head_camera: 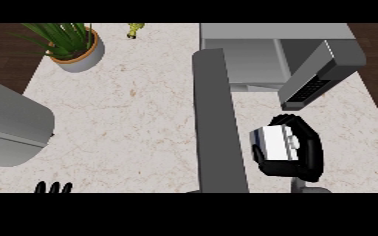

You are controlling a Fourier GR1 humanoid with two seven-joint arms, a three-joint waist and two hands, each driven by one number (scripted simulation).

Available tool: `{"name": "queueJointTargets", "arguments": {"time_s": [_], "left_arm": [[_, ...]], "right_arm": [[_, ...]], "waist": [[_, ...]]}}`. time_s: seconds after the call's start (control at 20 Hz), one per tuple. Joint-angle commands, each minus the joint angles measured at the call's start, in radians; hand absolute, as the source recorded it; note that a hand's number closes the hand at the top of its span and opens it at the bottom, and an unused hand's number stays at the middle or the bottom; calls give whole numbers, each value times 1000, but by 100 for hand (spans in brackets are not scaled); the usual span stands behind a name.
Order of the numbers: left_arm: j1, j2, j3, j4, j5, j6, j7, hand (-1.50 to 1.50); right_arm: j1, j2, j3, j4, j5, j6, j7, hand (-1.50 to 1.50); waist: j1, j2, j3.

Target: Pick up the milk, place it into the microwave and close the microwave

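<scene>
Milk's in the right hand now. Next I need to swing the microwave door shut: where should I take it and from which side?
Push on the microwave door's outer face near its free lower end, away from the keypad, coming from the left. It stands open, angled out from the microwave, hinged far. The right hand holds the milk; the left hand rests low left.

The microwave stands at the far right of the counter, its door swung open at the left. Near it, the right hand curls round the milk. A potted plant sits at the far left. The left hand shows at the near left edge.
</scene>
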Motion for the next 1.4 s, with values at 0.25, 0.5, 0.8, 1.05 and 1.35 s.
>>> {"name": "queueJointTargets", "arguments": {"time_s": [0.25, 0.5, 0.8, 1.05, 1.35], "left_arm": [[54, 49, 72, -36, 76, -50, -22, -150], [37, 18, 32, -32, 11, -15, -13, -150], [-55, 57, 123, 56, 86, -53, 10, -150], [-5, 108, 184, 35, 154, -122, -11, -150], [-23, 51, 109, 81, 66, -96, -43, -150]], "right_arm": [[-94, 6, 141, 19, 75, -212, 79, 150], [-266, 6, 64, 263, 57, -242, 32, 150], [-488, 6, -20, 538, 94, -324, 70, 150], [-642, -1, -117, 794, 29, -318, -52, 150], [-771, -34, -158, 1037, 77, -410, -123, 150]], "waist": [[10, 2, 0], [14, 4, 1], [20, 8, 1], [36, 12, 2], [55, 19, 2]]}}
